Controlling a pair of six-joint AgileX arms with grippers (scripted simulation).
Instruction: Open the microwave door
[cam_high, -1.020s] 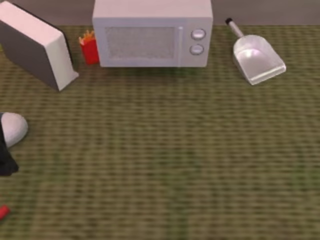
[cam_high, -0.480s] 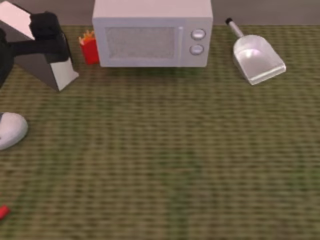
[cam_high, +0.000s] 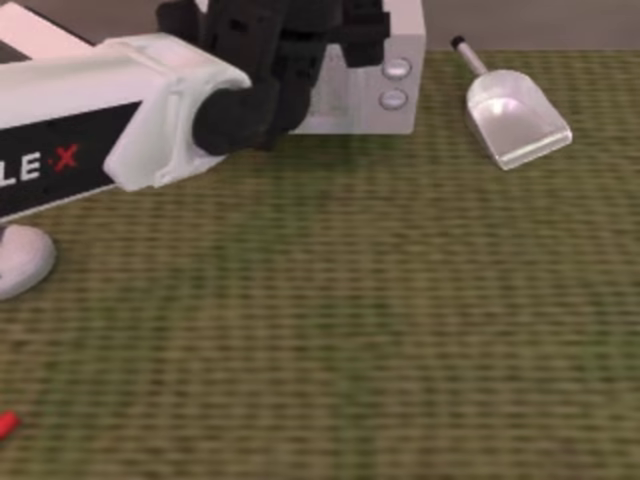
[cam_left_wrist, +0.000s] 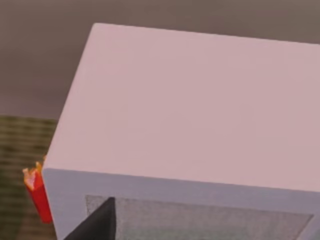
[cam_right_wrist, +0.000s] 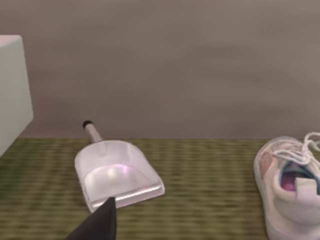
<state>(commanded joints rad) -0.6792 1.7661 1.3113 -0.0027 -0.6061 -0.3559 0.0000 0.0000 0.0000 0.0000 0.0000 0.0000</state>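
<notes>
Green matting lay below as the left gripper (cam_high: 300, 40) hung over the microwave (cam_high: 398, 110), door (cam_left_wrist: 200, 220) beneath it; finger spread unclear.

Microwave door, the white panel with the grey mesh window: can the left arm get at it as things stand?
Probably yes. The left gripper hangs right over the white boxy microwave, and the left wrist view shows the microwave door just below, shut, with nothing between. The red fries carton stands off to one side.
</notes>
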